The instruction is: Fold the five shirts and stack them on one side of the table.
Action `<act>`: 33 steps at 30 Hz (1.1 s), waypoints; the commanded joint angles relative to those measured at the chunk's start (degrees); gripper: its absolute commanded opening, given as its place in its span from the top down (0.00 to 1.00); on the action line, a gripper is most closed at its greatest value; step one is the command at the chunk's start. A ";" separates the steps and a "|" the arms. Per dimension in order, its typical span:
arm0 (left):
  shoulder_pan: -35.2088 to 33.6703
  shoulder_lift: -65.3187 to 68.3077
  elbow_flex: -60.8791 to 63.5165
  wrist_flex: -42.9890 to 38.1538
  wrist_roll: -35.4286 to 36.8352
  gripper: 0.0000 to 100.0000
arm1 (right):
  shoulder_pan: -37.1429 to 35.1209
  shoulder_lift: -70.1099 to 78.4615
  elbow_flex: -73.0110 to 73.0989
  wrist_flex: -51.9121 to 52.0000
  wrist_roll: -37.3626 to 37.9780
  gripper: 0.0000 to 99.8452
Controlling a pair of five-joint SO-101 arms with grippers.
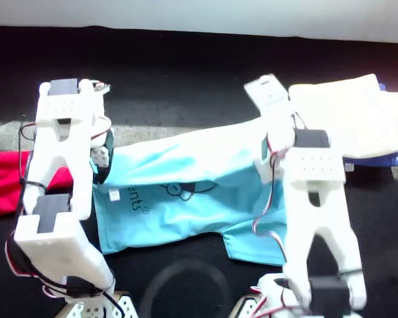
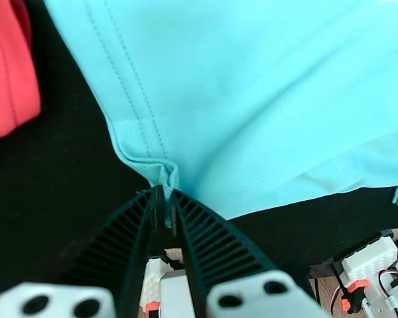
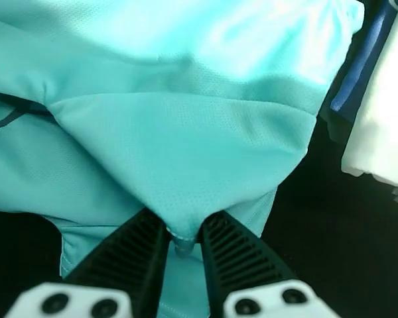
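- Black counter [image 1: 186,59] under both grippers, a pale band [image 1: 186,12] along its far edge.
- The left gripper [image 2: 163,199] pinches the turquoise shirt [image 1: 186,179] by its hem, red shirt [image 1: 3,182] just beside.
- The right gripper [image 3: 183,233] clamps a fold of it, white shirt [image 1: 345,112] atop blue shirt [image 1: 375,159] near.

Your two arms, the left arm [image 1: 55,144] and the right arm [image 1: 318,165], are of white blocky plastic with black motors and thin red, black and white cables, and the left gripper [image 2: 163,193] and the right gripper [image 3: 184,233] have black ribbed fingers [image 2: 212,245].
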State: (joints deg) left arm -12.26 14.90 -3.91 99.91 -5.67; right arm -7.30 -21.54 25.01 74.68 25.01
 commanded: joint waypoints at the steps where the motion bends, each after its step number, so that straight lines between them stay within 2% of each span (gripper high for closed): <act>1: -0.66 -6.55 6.81 -0.79 -0.62 0.99 | 1.71 -14.37 12.70 -1.36 -0.18 0.99; 6: -0.57 -12.79 14.81 -1.32 -3.34 0.99 | 8.04 -25.63 15.43 3.12 0.09 0.99; 19: -0.48 -15.34 33.19 -13.54 -3.34 0.99 | 8.75 -27.56 22.20 11.74 7.91 0.99; 29: -0.48 -15.34 34.15 -14.51 -3.34 0.99 | 8.75 -29.58 15.78 19.74 11.34 0.99; 33: -0.48 -15.34 34.15 -14.51 -3.34 0.99 | 8.75 -30.64 19.65 20.53 13.63 0.99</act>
State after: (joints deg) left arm -12.26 1.89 30.46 85.67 -8.48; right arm 0.88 -50.81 43.82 94.55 36.97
